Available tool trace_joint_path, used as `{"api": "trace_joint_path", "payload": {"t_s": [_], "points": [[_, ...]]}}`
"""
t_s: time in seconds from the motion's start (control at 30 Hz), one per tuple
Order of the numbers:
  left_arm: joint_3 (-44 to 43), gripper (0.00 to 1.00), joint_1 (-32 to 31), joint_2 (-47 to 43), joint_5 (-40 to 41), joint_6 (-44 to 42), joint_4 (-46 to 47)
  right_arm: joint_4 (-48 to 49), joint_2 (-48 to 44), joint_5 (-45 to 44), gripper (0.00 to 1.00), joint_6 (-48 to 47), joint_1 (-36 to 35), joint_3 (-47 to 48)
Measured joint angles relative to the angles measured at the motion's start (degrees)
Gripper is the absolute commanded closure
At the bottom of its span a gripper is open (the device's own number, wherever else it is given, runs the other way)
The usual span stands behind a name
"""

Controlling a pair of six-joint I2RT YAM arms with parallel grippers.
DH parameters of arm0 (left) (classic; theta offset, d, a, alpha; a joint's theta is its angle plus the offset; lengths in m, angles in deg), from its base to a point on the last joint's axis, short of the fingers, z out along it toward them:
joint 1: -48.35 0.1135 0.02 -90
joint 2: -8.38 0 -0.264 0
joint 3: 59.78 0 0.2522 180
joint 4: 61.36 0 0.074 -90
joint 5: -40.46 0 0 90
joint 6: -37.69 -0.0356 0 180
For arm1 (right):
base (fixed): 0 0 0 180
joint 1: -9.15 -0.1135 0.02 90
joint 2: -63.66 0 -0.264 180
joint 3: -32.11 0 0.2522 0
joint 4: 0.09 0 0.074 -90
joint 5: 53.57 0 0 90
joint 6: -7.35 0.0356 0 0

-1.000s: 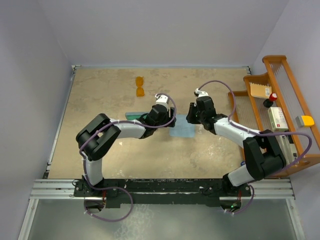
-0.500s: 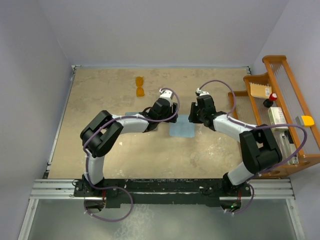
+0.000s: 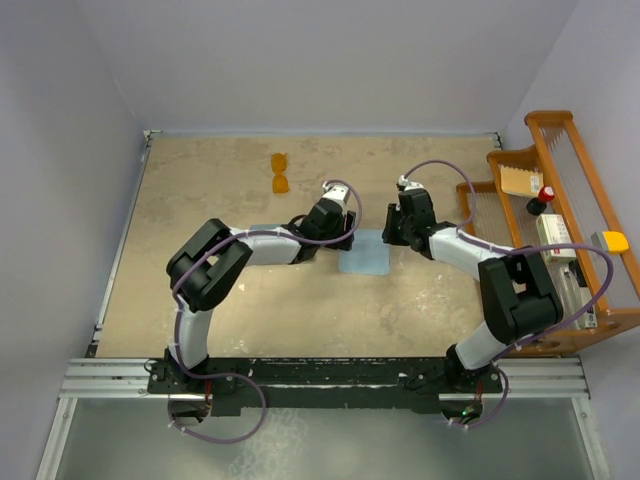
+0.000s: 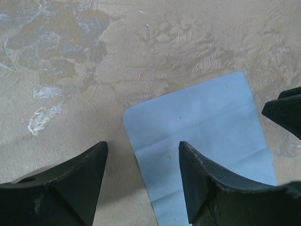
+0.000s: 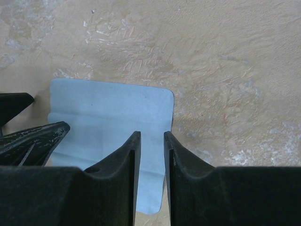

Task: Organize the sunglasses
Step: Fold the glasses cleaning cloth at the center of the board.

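The left pincer (image 4: 142, 145) is released wide over a corner of the light blue cloth (image 4: 207, 136) and grasps nothing. The right pincer (image 5: 152, 134) leaves only a narrow, empty gap above this cloth. The sunglasses (image 3: 280, 172) lie on the bench (image 3: 200, 180), well apart from both.

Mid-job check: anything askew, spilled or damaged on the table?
Nothing stands out. The blue cloth lies flat, faintly creased; the sunglasses sit farther back, apart from it. Pale patches on the table look like wear.

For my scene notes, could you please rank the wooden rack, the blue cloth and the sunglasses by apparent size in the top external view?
1. wooden rack, clearly the largest
2. blue cloth, mid-sized
3. sunglasses, the smallest
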State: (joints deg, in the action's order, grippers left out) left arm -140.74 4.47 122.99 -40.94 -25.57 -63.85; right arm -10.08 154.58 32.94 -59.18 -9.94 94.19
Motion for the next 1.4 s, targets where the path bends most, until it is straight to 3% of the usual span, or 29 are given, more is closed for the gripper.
{"api": "trace_joint_path", "payload": {"t_s": [0.77, 1.0, 1.27, 1.4], "points": [[-2.5, 0.42, 0.0, 2.2, -0.1, -1.0, 0.3, -0.5, 2.3, -0.5, 0.72, -0.1, 0.0, 0.9], [-3.1, 0.49, 0.0, 2.8, -0.1, -1.0, 0.5, -0.5, 2.3, -0.5, 0.73, -0.1, 0.3, 0.9], [-3.6, 0.5, 0.0, 3.4, -0.1, -1.1, 0.9, -0.5, 2.3, -0.4, 0.73, -0.1, 0.5, 0.9], [-4.1, 0.58, 0.0, 3.9, -0.1, -1.1, 1.2, -0.5, 2.3, -0.4, 0.73, 0.0, 0.5, 0.9]]}}
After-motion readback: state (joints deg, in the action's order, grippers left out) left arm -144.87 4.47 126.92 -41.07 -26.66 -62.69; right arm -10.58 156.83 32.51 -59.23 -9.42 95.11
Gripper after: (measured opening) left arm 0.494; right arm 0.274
